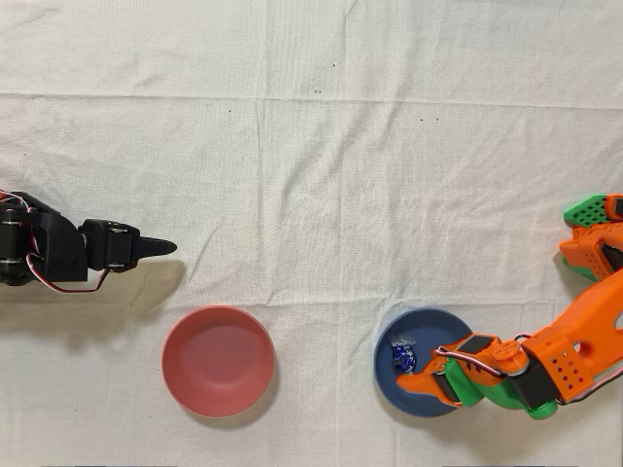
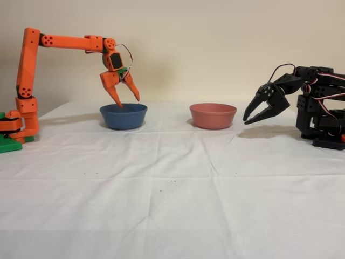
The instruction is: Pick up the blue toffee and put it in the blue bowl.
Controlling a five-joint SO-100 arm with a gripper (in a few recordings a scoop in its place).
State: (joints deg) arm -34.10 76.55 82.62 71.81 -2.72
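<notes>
The toffee (image 1: 403, 356) is lying inside the blue bowl (image 1: 421, 329), on the left part of the floor in the overhead view. It is sitting free, with nothing holding it. From the side it is hiding behind the bowl's wall.

The gripper (image 1: 428, 368) is hanging just to the right of the toffee in the overhead view, with its tips pointing toward it. In the fixed view the gripper (image 2: 126, 102) is pointing down over the bowl (image 2: 123, 116), and its two fingers are standing wide apart with nothing between them. Its tips are sitting about level with the rim.

So the toffee is already where it should be, and the job is looking done. The next move is probably just lifting the orange arm (image 2: 64, 41) straight up and away without knocking the bowl.

The pink bowl (image 1: 217, 360) is sitting well apart and holding nothing. The black arm (image 1: 68, 251) is resting idle.
</notes>
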